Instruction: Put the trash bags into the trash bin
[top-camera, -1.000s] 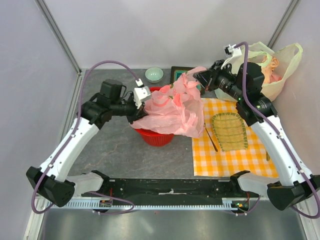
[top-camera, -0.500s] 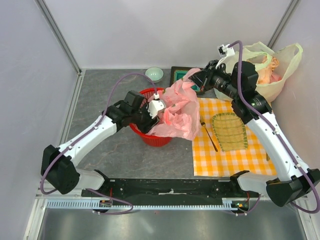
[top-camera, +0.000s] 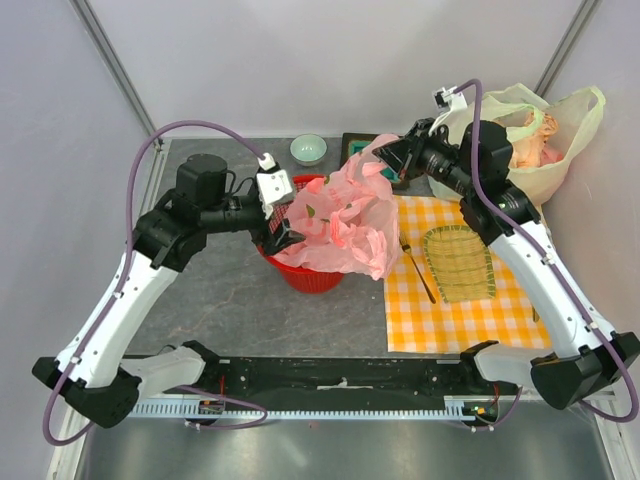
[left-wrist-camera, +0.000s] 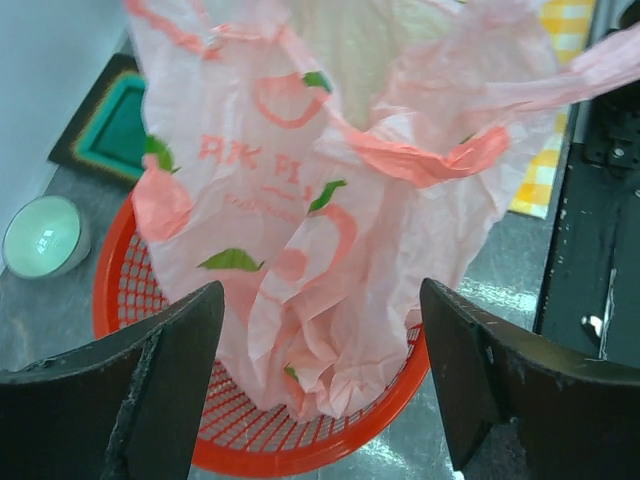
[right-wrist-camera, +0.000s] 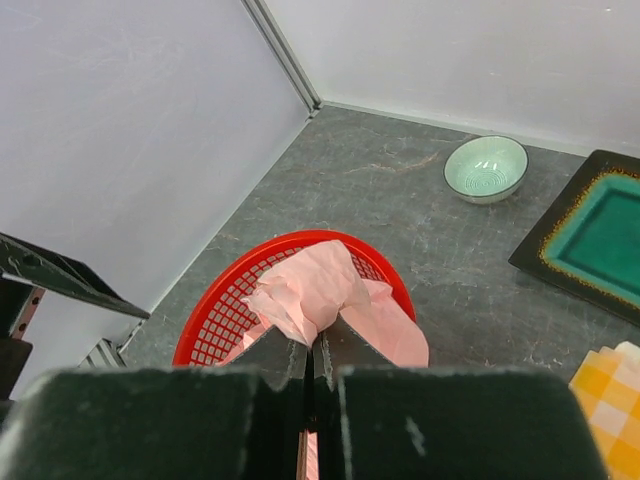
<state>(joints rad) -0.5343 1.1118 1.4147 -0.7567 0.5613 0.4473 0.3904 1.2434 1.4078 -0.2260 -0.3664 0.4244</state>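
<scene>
The pink trash bag (top-camera: 340, 215) hangs crumpled from my right gripper (top-camera: 388, 160), its lower end resting inside the red mesh trash bin (top-camera: 305, 268). In the right wrist view the right gripper (right-wrist-camera: 312, 345) is shut on a bunched corner of the bag (right-wrist-camera: 310, 290), above the bin (right-wrist-camera: 225, 310). My left gripper (top-camera: 278, 230) stands open at the bin's left side. From the left wrist, the left gripper (left-wrist-camera: 320, 385) has its fingers spread wide with nothing between them; the bag (left-wrist-camera: 330, 200) fills the view ahead, draped into the bin (left-wrist-camera: 250, 455).
A small green bowl (top-camera: 308, 149) and a teal square tray (top-camera: 358, 150) lie behind the bin. A yellow checked cloth (top-camera: 470, 310) on the right carries a woven bamboo mat (top-camera: 458, 262) and a fork. A large pale yellow-green bag (top-camera: 545, 130) sits far right.
The left gripper dipped toward the bin with the bag's edge, opened and let go, then drew back up and left. The right gripper still holds the bag's top.
</scene>
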